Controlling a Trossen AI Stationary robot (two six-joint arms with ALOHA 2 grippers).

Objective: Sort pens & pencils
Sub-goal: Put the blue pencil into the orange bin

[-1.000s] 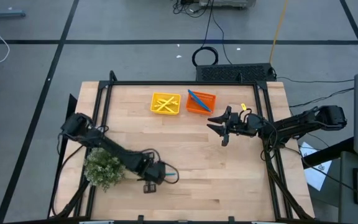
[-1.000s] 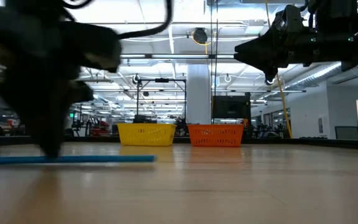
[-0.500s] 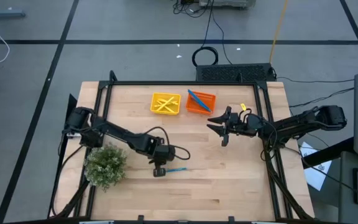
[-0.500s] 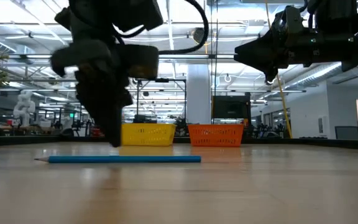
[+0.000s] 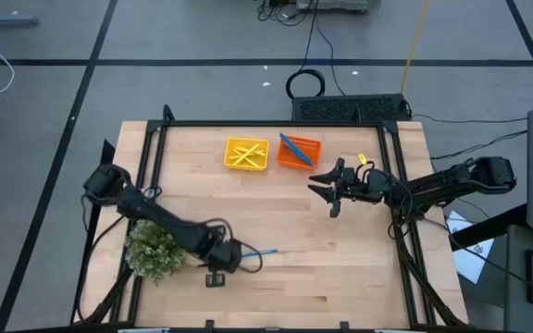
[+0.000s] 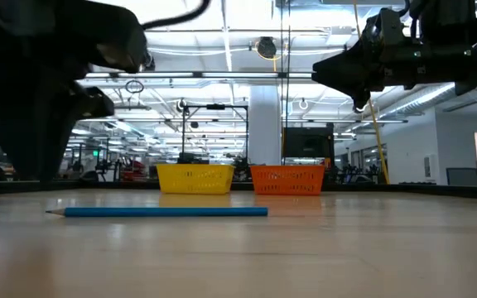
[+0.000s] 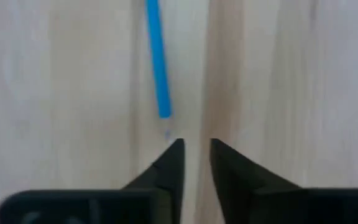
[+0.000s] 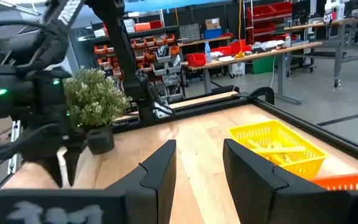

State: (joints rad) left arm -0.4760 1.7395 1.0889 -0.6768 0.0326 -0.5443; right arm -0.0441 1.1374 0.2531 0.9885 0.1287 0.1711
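Observation:
One blue pencil [image 5: 262,252] lies flat on the wooden table [image 5: 340,268], its tip toward the left [image 6: 164,212]. My left gripper [image 7: 194,149] points down just off the pencil's near end [image 7: 164,112]. Its fingers stand slightly apart with nothing between them. Yellow sticks lie in the yellow tray [image 5: 246,154] and blue sticks in the orange tray [image 5: 299,151] at the far side. My right gripper [image 5: 327,190] hangs open above the table right of the trays, holding nothing [image 8: 197,165].
A bushy green plant [image 5: 154,250] stands at the near left, right beside the left arm. A black frame [image 5: 276,123] runs around the table's edges. Bare wood lies between the pencil and the trays.
My left gripper went toward the table's right and far side, then came back toward the near left. The blue pencil has slid a short way toward the right and now lies apart from the gripper.

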